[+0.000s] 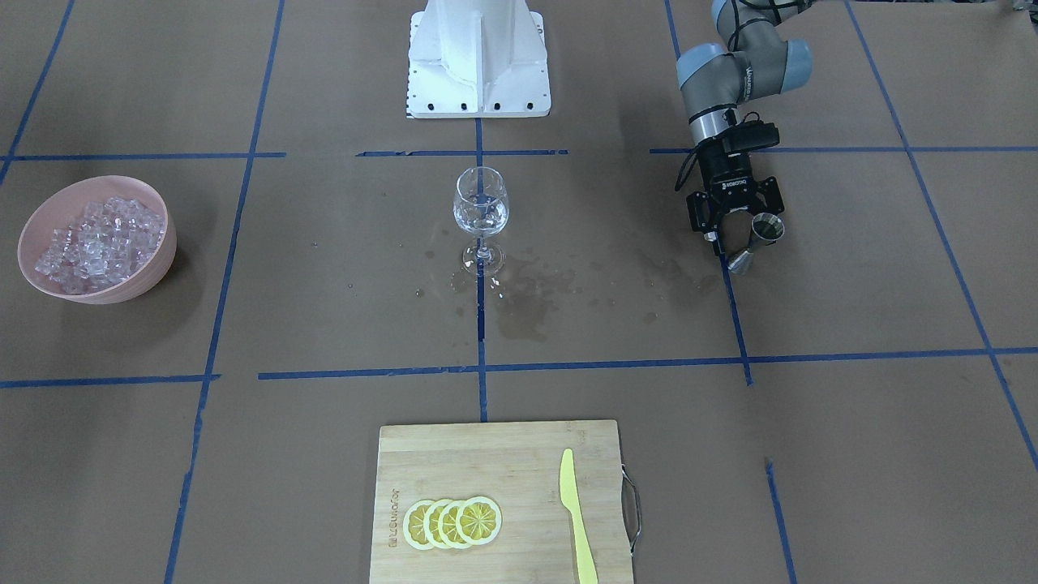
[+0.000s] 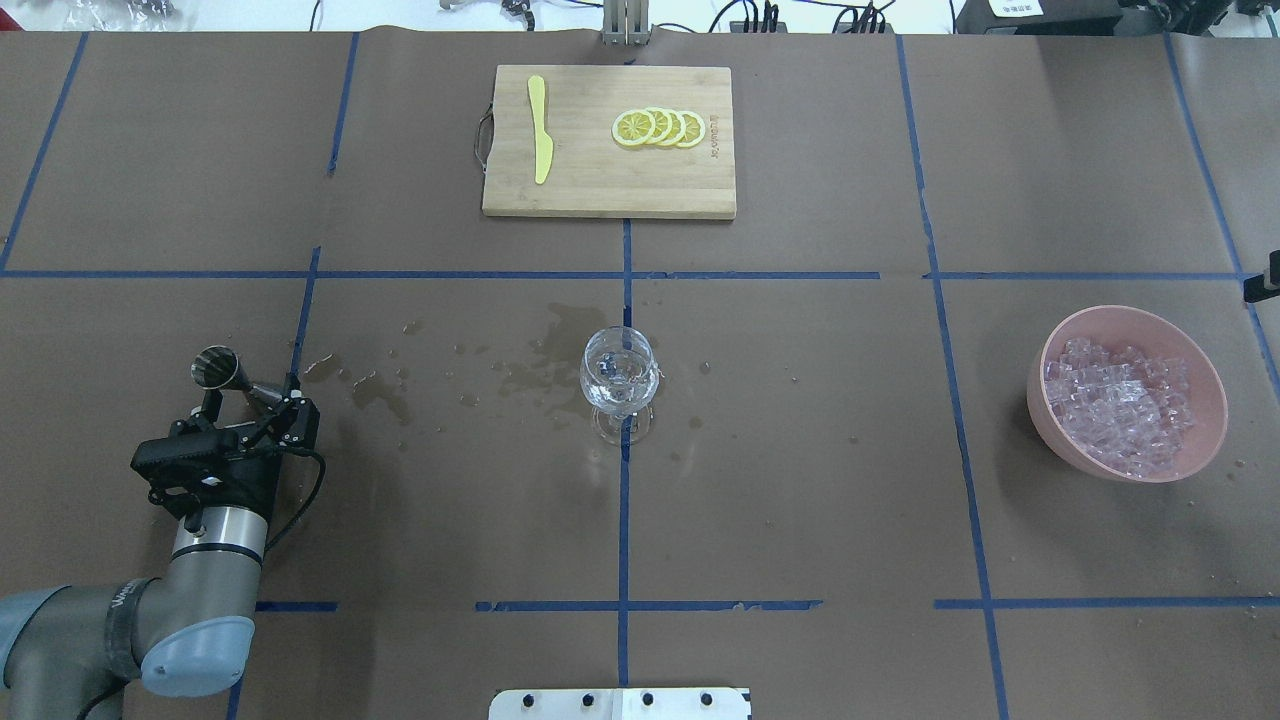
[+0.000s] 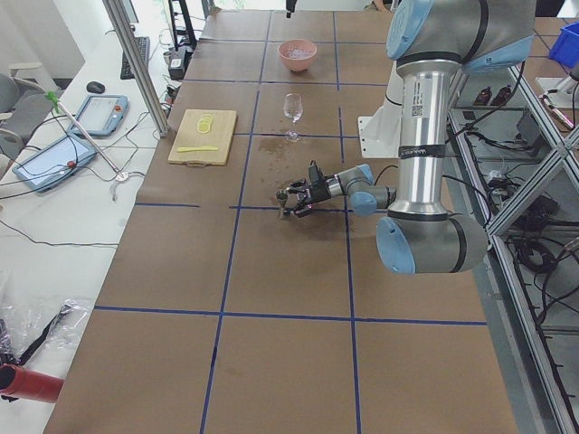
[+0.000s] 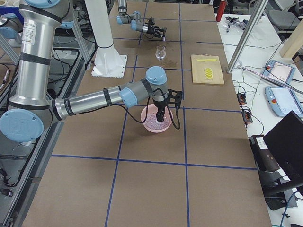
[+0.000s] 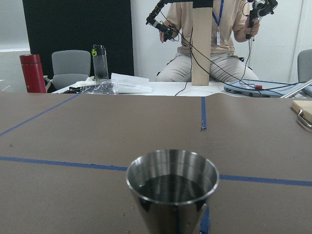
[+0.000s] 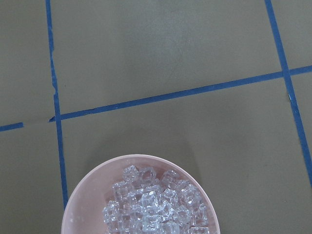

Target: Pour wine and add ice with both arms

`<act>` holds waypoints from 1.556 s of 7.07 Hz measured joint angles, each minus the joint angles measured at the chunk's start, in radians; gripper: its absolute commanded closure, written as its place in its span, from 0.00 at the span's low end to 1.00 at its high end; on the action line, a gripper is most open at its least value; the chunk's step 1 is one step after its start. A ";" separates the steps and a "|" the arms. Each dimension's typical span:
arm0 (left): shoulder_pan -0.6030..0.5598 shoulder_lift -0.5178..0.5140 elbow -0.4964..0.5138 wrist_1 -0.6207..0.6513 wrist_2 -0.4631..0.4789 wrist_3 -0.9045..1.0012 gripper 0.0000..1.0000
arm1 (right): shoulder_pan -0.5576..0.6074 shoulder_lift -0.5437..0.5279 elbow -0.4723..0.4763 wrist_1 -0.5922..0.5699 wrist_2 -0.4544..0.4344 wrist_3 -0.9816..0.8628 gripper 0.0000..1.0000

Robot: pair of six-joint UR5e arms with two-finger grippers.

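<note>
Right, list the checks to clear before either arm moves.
1. Glass upright, holding wine: ok, a little clear liquid.
2. Spills: not ok, wet stains beside glass.
3. Left gripper on jigger: jaws flank it; not gripped yet.
4. Jigger empty: cannot tell, inside looks dark.
5. Ice heaped in bowl: ok.
6. Right gripper jaws: wide open.
</note>
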 measured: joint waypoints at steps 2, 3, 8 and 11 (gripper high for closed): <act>-0.008 -0.006 0.008 -0.001 0.000 0.001 0.21 | 0.000 0.001 0.000 0.000 0.000 0.000 0.00; -0.010 -0.006 0.009 -0.001 0.000 0.002 0.25 | 0.000 0.001 0.000 0.000 0.000 0.000 0.00; -0.021 0.001 0.009 -0.002 0.000 0.004 0.59 | 0.000 0.004 0.001 0.000 0.001 0.000 0.00; -0.023 0.008 0.007 -0.004 0.001 -0.004 1.00 | 0.000 0.005 0.001 0.000 0.002 0.000 0.00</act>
